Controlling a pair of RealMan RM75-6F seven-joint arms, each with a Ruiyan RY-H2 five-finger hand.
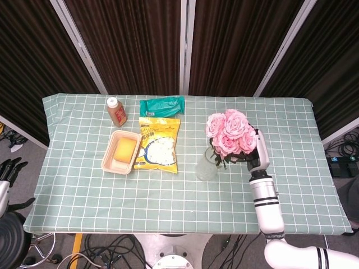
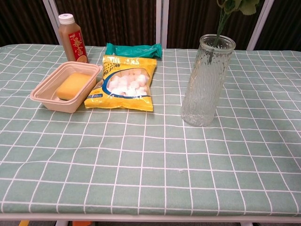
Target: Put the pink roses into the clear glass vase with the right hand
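The bunch of pink roses [image 1: 230, 132] hangs above the table, just right of the clear glass vase [image 1: 206, 166]. My right hand [image 1: 257, 152] grips the stems from the right side. In the chest view the ribbed vase [image 2: 207, 80] stands upright, and a green stem with leaves [image 2: 221, 19] comes down to its mouth; I cannot tell how far in the tip reaches. The blooms and the right hand are out of that view. My left hand [image 1: 9, 170] hangs off the table's left edge, fingers apart and holding nothing.
Left of the vase lie a yellow snack bag [image 2: 126, 87], a teal packet [image 2: 134, 49], a beige tray [image 2: 44, 96] holding a yellow block, and a brown bottle [image 2: 73, 38]. Green checked cloth covers the table [image 1: 168, 196].
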